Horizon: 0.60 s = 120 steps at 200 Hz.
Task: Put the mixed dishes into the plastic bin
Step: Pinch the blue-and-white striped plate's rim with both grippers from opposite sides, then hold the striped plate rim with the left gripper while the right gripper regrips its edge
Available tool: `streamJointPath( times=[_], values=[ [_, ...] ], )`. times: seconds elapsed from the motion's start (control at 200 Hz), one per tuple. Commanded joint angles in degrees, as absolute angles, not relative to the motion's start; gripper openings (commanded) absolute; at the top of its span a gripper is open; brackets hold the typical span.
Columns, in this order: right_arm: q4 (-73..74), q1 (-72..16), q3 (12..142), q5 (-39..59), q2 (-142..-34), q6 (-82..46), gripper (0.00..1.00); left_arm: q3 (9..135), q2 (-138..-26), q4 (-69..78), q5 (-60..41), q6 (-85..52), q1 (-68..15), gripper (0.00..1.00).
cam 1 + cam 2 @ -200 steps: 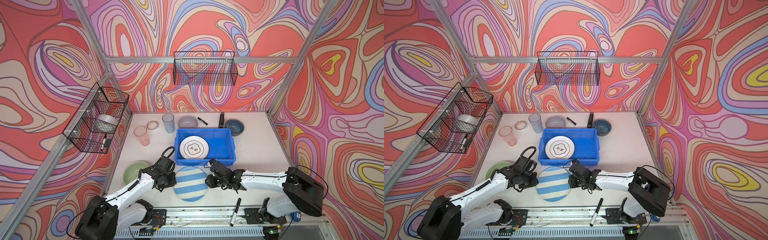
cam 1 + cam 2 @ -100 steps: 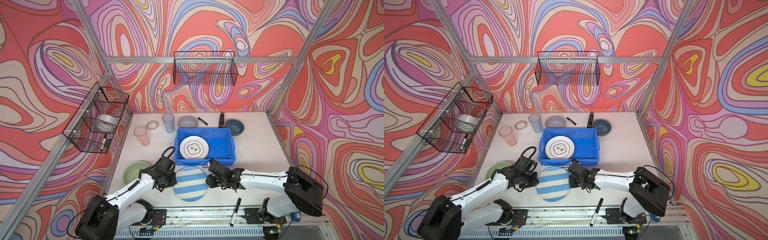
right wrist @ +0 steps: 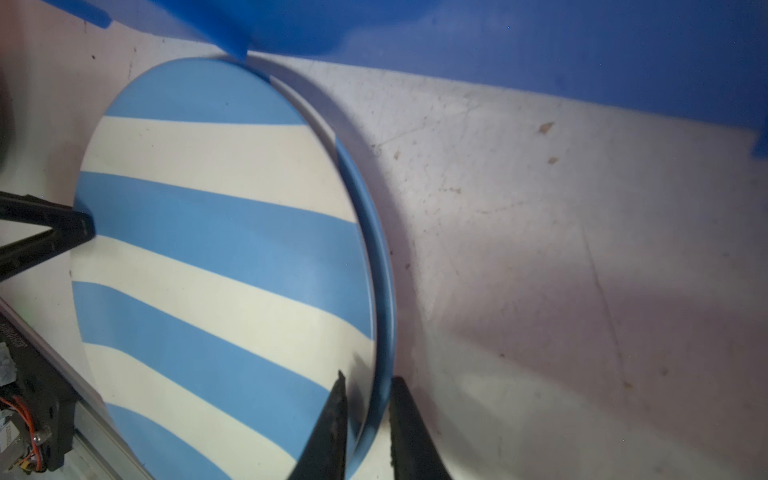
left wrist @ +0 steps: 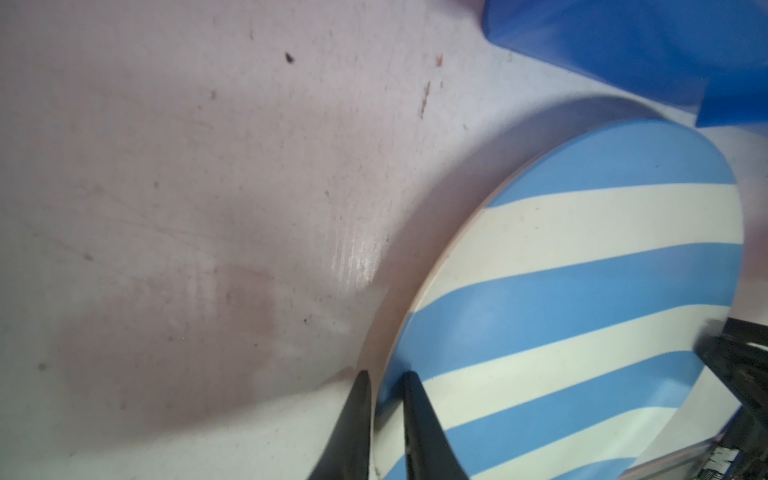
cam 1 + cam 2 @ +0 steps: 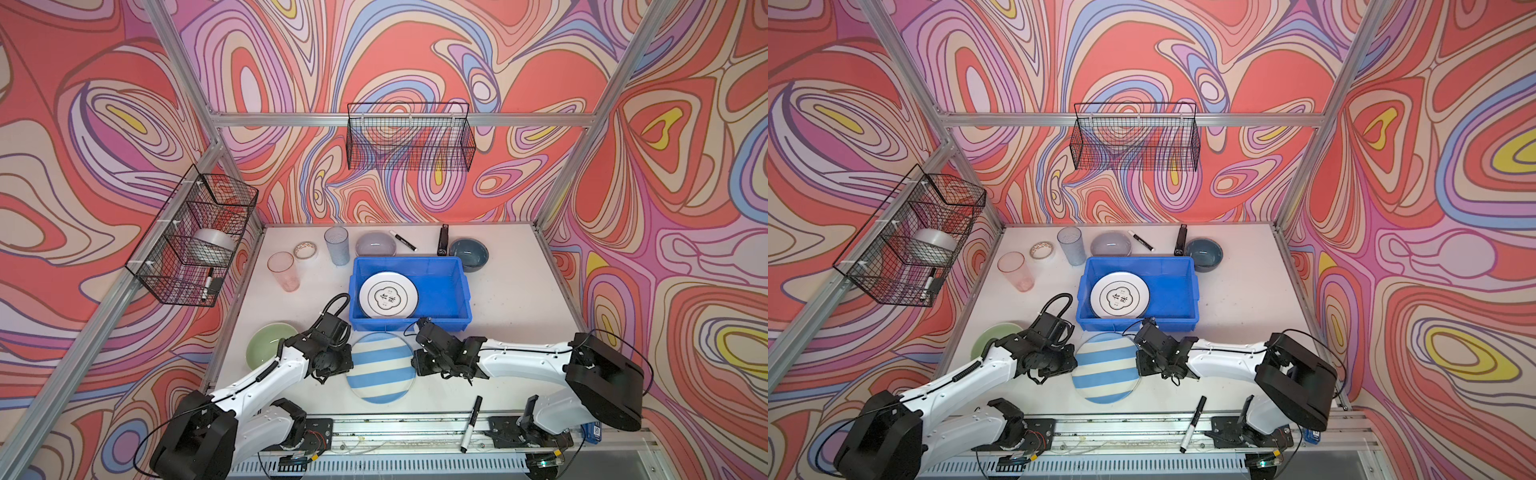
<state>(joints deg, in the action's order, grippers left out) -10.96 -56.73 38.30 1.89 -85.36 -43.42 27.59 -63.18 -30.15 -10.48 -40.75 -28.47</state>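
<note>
- the plastic bin sits open side up in the middle of the bench; i place everything else from it.
- the striped plate lies face up just in front of the bin's near wall in both top views, its far edge close to that wall.
- my left end effector pinches the plate's rim in front of the bin's near left corner. the wrist view shows 1 finger over the striped face and 1 outside the rim.
- my right end effector has the opposite rim between its 2 fingers, closed in on it, in front of the middle of the bin's near wall.
- i cannot tell whether the plate is clear of the bench.
- the lettered plate lies inside the bin, in its left half.
- the green bowl sits well out from the bin's near left corner, partly behind my left arm.
- the pink tumbler stands upright off the bin's far left corner.
- the bluish tumbler and lavender bowl stand just behind the bin's far wall.
- the dark blue bowl is by the bin's far right corner.
</note>
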Motion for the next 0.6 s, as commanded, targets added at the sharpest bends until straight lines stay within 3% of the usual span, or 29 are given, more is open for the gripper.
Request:
streamJointPath(
  times=[0.0, 0.255, 0.596],
  values=[
    [-9.2, -57.3, 39.2, 2.9, -86.5, -43.5, 0.19, 26.4, -63.5, -32.1, -8.8, -41.3, -28.5, 0.19],
    [-12.5, -57.8, 41.1, 1.2, -86.2, -43.3, 0.17, 26.5, -63.6, -32.0, -8.7, -41.1, -28.5, 0.19],
    [-15.6, -59.1, 42.7, -1.3, -86.9, -43.4, 0.21, 26.1, -63.1, -32.4, -8.2, -41.2, -28.5, 0.18]
  ],
)
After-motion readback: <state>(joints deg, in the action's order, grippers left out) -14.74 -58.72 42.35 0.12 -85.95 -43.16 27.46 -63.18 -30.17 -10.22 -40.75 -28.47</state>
